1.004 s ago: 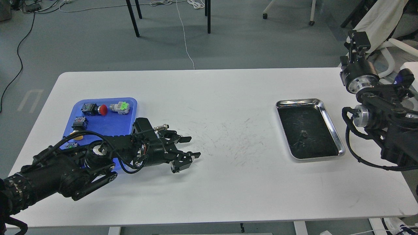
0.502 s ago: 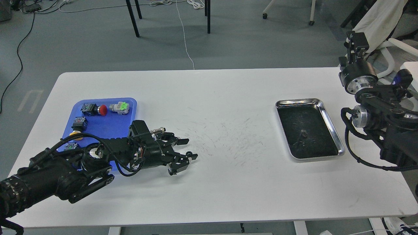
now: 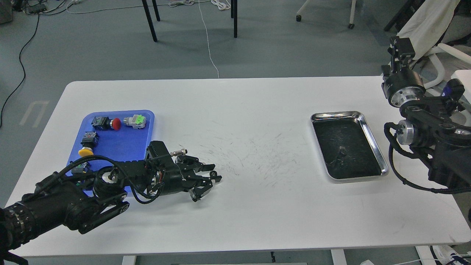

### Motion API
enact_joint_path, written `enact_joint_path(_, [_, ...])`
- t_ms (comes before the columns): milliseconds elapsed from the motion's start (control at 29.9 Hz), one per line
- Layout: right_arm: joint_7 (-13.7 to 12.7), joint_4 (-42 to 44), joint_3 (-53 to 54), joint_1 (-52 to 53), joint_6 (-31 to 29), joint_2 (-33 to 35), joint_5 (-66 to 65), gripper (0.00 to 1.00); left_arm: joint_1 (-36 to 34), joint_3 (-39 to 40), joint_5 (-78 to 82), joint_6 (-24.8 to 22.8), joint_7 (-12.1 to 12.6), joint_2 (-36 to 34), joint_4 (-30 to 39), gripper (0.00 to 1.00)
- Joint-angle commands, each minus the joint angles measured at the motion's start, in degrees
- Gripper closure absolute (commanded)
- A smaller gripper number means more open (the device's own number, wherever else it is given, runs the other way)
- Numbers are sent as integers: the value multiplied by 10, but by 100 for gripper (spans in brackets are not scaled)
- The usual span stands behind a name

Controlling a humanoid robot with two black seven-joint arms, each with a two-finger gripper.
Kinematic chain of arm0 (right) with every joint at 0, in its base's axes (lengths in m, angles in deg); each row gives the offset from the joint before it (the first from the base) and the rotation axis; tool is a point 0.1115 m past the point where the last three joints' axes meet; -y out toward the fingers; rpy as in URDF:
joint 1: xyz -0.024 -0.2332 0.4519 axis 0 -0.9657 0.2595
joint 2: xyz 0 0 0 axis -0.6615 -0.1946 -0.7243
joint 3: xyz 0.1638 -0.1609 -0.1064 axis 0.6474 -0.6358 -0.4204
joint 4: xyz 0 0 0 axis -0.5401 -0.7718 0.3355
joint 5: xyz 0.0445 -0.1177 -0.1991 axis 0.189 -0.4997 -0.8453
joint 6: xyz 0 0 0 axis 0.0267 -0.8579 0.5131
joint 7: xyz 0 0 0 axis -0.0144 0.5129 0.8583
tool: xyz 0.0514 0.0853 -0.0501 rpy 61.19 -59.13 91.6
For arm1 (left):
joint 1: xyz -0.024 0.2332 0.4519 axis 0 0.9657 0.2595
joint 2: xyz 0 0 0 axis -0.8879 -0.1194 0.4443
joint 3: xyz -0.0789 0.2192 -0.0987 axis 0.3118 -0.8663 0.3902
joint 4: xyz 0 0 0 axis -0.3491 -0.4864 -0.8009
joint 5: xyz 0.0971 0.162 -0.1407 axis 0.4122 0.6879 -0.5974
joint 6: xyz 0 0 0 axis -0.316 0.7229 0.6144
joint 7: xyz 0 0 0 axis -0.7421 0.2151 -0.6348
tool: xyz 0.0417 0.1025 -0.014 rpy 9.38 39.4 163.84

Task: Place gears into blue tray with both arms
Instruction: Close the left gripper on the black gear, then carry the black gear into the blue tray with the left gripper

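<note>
Since the earlier frames the left gripper [image 3: 214, 176] has drawn back slightly toward the rectangular bright blue plastic tray [image 3: 121, 141], and its two fingers have narrowed toward the tiny black toothed gear [image 3: 212, 173] that sat between them. The fingers now appear not yet closed on that gear, with the gear at the fingertips just above the white table top [image 3: 235, 110]. The gear is not yet grasped, though this is not fully resolved at this scale.

The arm lies low and nearly parallel to the table, which suits a pinch on a flat part. The blue tray sits just behind the forearm, so the carry is short. It already holds coloured-cap push-button switches [image 3: 106, 123] along its far and left sides; the near right area is bare and is the likely drop zone.

A second small dark part, probably a gear [image 3: 342, 151], rests in the shiny steel tray with black lining [image 3: 368, 129]. The right gripper [image 3: 399, 44] is raised off the table's right edge; whether its fingers are apart cannot be told.
</note>
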Motion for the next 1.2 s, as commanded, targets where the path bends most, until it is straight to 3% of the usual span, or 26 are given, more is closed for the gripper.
enact_joint_path(0, [0,0,0,0,0,0,0,6,0,-2,0,0,0,0,0,59])
enact_joint_path(67, [0,0,0,-1,0,0,0,6,-1,-10,2,0,0,0,0,67])
enact_joint_path(201, [0,0,0,-1,0,0,0,6,-1,-12,1,0,0,2,-1,68])
enact_joint_path(368, [0,0,0,-4,0,0,0,6,-1,-13,1,0,0,1,0,82])
enact_joint_path(636, [0,0,-1,-5,0,0,-1,6,-1,-12,0,-1,0,-6,5,91])
enact_joint_path(937, [0,2,0,-14,0,0,-1,6,-9,9,-5,-5,0,-48,22,93])
enact_joint_path(1171, [0,1,1,-13,0,0,-1,6,-30,64,-5,-26,0,-118,50,93])
